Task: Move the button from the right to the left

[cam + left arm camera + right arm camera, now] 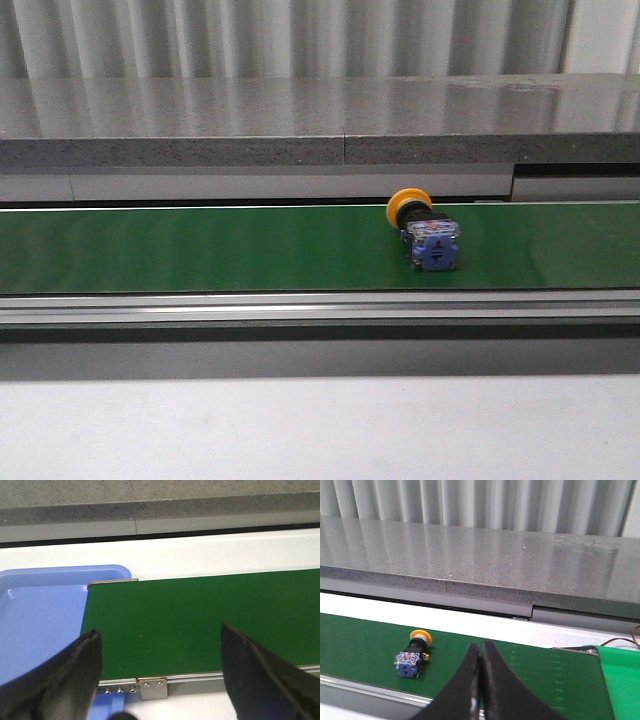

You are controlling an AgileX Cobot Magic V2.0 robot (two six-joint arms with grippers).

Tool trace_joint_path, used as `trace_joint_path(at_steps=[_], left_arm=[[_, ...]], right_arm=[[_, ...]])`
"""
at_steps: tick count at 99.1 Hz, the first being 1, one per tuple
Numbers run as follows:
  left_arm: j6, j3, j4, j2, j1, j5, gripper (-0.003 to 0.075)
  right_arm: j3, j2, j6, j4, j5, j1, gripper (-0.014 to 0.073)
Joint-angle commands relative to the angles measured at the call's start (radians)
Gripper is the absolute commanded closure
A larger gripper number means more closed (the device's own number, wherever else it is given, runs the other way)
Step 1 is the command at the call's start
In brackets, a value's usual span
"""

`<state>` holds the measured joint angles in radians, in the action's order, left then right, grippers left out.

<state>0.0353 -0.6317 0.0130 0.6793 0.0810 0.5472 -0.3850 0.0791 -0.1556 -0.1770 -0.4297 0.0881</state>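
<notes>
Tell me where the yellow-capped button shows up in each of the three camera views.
Front view: the button lies on its side on the green belt, right of centre.
Left wrist view: not in it.
Right wrist view: the button lies on the belt, apart from the shut jaws.
Shared landmark: the green belt, seen in all three.

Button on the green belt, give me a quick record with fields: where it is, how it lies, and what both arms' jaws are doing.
button: on the green belt, right of centre in the front view
pose: on its side, yellow cap toward the far edge
contact: untouched
left gripper: jaws open, over the belt's end beside a blue tray
right gripper: jaws shut, empty
</notes>
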Motion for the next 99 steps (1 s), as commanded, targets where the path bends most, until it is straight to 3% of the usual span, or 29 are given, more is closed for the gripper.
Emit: trace_joint_path(at_steps=[1, 18, 34, 70, 99], left_arm=[[0.005, -0.102, -0.034, 0.063, 0.039, -0.002, 0.0227], [-0.010, -0.245, -0.111, 0.219, 0.120, 0.123, 0.0227], [-0.090, -0.348, -0.111, 0.358, 0.187, 0.150, 0.0227], [-0.353, -0.569, 0.110, 0.656, 0.419, 0.230, 0.0227], [-0.489, -0.793, 0.105, 0.857, 0.556, 0.288, 0.0227]], right_arm=[[-0.021, 0.007, -0.004, -0.011, 0.082, 0.004, 0.0659], [-0.021, 0.007, -0.004, -0.011, 0.082, 0.004, 0.0659], [-0.021, 0.007, -0.004, -0.011, 0.082, 0.004, 0.0659], [-0.021, 0.007, -0.004, -0.011, 0.082, 0.004, 0.0659], [-0.021, 0.007, -0.004, -0.011, 0.082, 0.004, 0.0659]])
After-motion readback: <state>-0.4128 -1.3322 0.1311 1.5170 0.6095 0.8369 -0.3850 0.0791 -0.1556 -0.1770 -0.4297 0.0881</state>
